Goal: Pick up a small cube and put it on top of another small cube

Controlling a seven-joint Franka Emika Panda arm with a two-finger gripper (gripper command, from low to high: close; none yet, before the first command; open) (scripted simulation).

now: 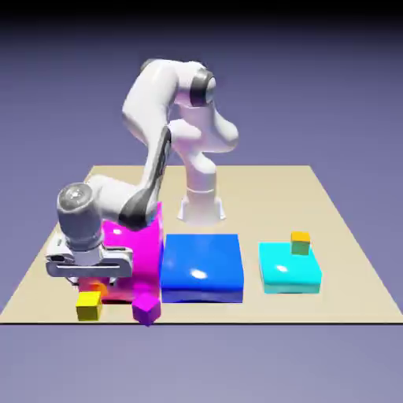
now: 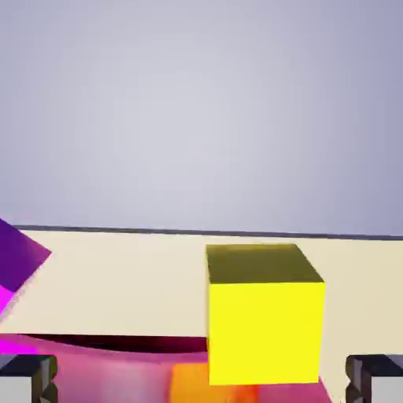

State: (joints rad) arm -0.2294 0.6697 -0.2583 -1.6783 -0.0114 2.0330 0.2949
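A plain blue-violet backdrop is seen behind the pale wooden desk (image 1: 228, 185). At the desk's near edge, toward the exterior view's left, the small yellow cube (image 1: 89, 305) is seen. Just beside it, to the exterior view's right, a small purple cube (image 1: 146, 309) is seen, turned at an angle. Over the yellow cube's side of the desk the pincer (image 2: 201, 379) is held, its tips spread wide apart; nothing is gripped. In the hand view the yellow cube is shown between the tips, nearer the right one. Behind both cubes a big magenta block (image 1: 142, 256) is partly hidden by the arm (image 1: 157, 149). Beside it a blue block (image 1: 202, 266) is set, and well apart, toward the exterior view's right, a cyan block (image 1: 289, 271), with a small orange-topped cube (image 1: 300, 242) seen at its far edge.
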